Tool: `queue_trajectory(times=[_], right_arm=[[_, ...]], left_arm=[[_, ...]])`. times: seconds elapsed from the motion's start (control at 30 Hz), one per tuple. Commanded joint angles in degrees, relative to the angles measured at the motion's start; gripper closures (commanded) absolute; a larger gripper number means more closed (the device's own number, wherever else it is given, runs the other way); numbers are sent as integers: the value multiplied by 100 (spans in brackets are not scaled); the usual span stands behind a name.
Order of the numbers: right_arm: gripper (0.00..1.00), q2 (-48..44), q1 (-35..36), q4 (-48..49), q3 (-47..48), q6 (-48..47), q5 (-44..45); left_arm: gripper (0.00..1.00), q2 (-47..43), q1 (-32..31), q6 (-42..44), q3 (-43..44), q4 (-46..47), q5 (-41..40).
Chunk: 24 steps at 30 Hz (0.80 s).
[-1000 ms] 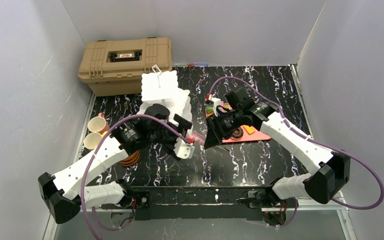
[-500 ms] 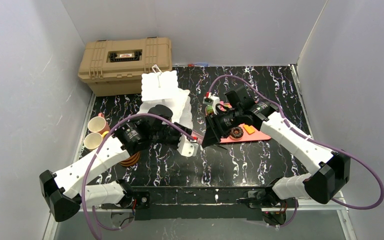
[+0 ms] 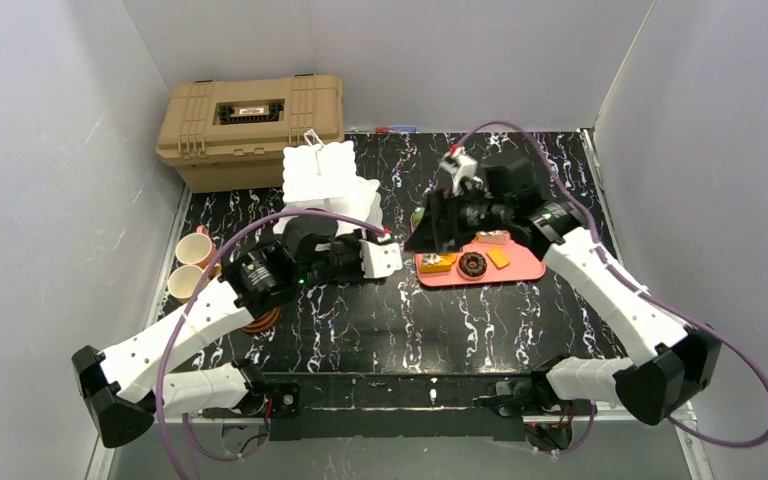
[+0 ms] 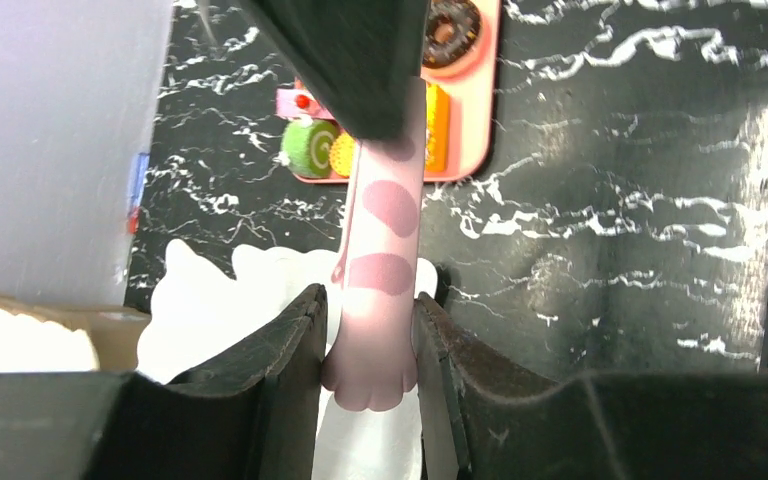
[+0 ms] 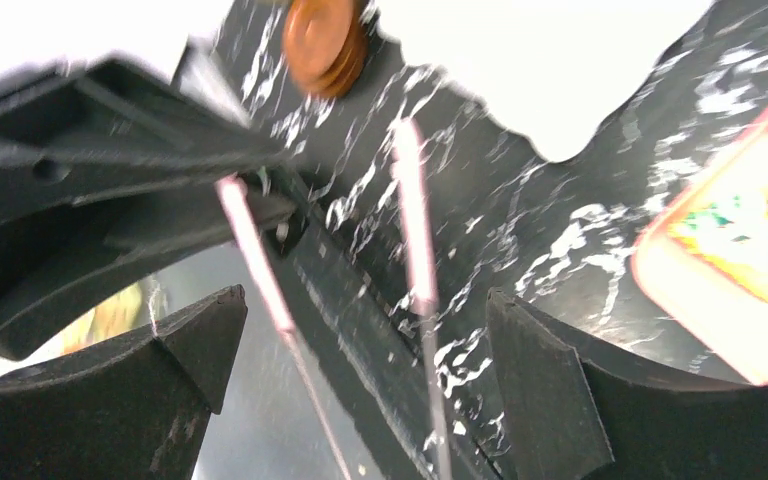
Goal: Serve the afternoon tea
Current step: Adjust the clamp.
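My left gripper (image 4: 370,300) is shut on the handle end of pink spotted tongs (image 4: 388,210), which reach toward the pink-red tray (image 4: 485,120). In the top view the left gripper (image 3: 382,258) is just left of the tray (image 3: 530,268), in front of the white tiered stand (image 3: 320,172). My right gripper (image 3: 428,226) hovers open over the tray's left end. In the right wrist view the tongs' two thin arms (image 5: 412,200) show blurred between the open right gripper's (image 5: 360,300) fingers, touching neither. Toy pastries lie on the tray, among them a chocolate donut (image 3: 472,264) and a green roll (image 4: 310,148).
A tan ribbed case (image 3: 250,125) stands at the back left. A pink cup (image 3: 196,249) and a yellow cup (image 3: 184,282) sit at the left edge. Brown saucers (image 3: 263,322) are stacked under my left arm. Grey walls close in the black marbled table (image 3: 440,320).
The left gripper closed on the tongs and carried them back toward the stand. The right gripper opened, let go and drew up and back, uncovering the tray.
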Motion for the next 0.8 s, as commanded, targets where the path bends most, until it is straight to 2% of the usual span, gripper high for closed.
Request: queue_trajectory(times=[0.0,0.17,0.27,0.47,0.53,0.7,0.77], right_arm=[[2,-748,-797,841,140,910,694],[2,-1253,-1394,1700,-199,1707,633],[2,-1408,-1473,2003,-405,2060,532],[2,-1894,-1476,2875,-1453,2765,447],[2,-2040,-1476,3497,-1946,3250,261],[2,-2370,-1400,6212,-3694,5282,113],[2,-2282,-1191,6537,-3825,5452,263]], left_arm=[[100,-530,-21,-905,-112,789,-585],[100,-650,-14,-1029,-155,960,-723],[100,-624,-13,-1162,-107,1027,-892],[100,-606,-16,-1367,45,1121,-812],[100,-578,-19,-1356,133,1193,-780],[100,-414,-14,-1263,376,1330,-637],[100,-318,-18,-1277,537,1468,-470]])
